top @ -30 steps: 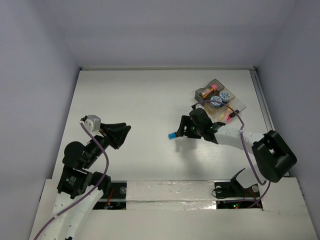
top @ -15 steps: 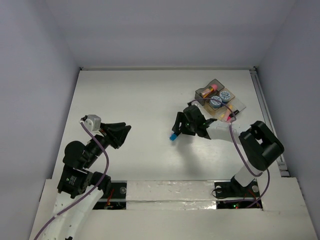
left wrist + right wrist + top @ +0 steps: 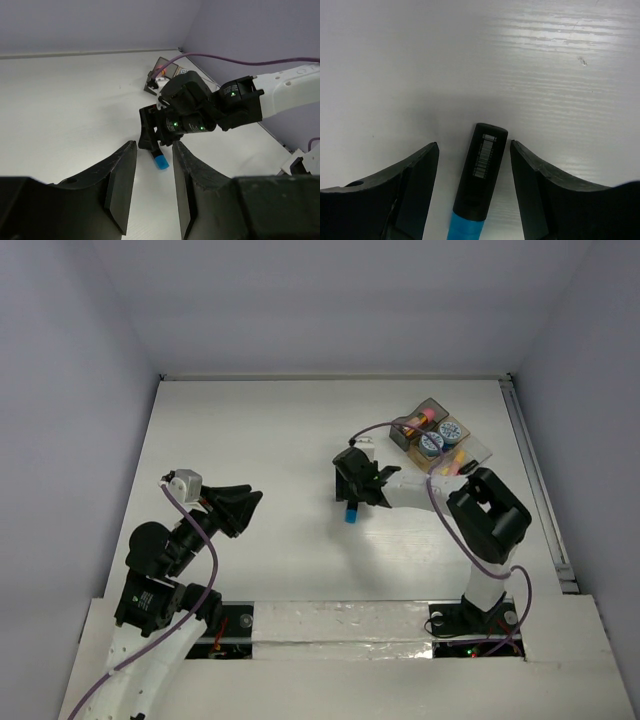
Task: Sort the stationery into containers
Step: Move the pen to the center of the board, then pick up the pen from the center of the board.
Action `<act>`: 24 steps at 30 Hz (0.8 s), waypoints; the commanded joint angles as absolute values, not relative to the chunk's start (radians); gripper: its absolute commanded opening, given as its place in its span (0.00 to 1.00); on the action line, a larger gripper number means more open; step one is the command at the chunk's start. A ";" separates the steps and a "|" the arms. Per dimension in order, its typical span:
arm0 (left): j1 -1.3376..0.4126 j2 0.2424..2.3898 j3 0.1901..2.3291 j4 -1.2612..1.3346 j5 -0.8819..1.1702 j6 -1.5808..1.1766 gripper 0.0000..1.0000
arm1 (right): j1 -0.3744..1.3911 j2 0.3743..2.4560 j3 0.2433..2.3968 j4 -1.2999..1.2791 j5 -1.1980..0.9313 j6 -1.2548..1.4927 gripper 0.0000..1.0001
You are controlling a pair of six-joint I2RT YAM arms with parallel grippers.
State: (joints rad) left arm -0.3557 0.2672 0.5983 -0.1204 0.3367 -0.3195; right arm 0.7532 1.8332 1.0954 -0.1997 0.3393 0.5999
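- Right gripper (image 3: 472,150) has its fingers spread and straddles the blue-black highlighter (image 3: 481,175), with a gap on each side. It clamps nothing.
- The highlighter's blue end is cut off by the bottom of the right wrist view. I can't tell whether the fingertips touch the table (image 3: 260,420).
- That highlighter lies just right of the table's middle, well off every edge.
- Left gripper (image 3: 250,502) hangs toward the near left corner, fingers apart, holding nothing.
- By the far right corner, the grey tray (image 3: 436,406) holds the glue stick (image 3: 420,420), and the amber tray (image 3: 464,430) holds both rolls (image 3: 432,443).
- I see pink and yellow bits in the clear tray (image 3: 480,450), but they are too small, and too crowded by the right arm (image 3: 478,515), to name.
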 commanded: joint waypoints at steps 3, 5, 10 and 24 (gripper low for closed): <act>-0.348 0.265 0.600 -0.081 0.347 -0.316 0.32 | 0.836 1.913 1.137 -0.420 0.460 0.584 0.62; -0.348 0.264 0.600 -0.083 0.344 -0.318 0.32 | 0.850 1.939 1.161 -0.451 0.479 0.592 0.57; -0.348 0.264 0.600 -0.083 0.339 -0.316 0.33 | 0.859 1.968 1.186 -0.448 0.485 0.586 0.16; -0.348 0.264 0.601 -0.084 0.339 -0.316 0.33 | 0.541 1.516 1.072 -0.290 0.542 0.543 0.01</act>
State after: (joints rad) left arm -0.3557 0.2668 0.5983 -0.1207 0.3363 -0.3191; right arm 0.7067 1.6878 1.1091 -0.3538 0.5022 0.5549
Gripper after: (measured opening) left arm 0.327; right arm 0.338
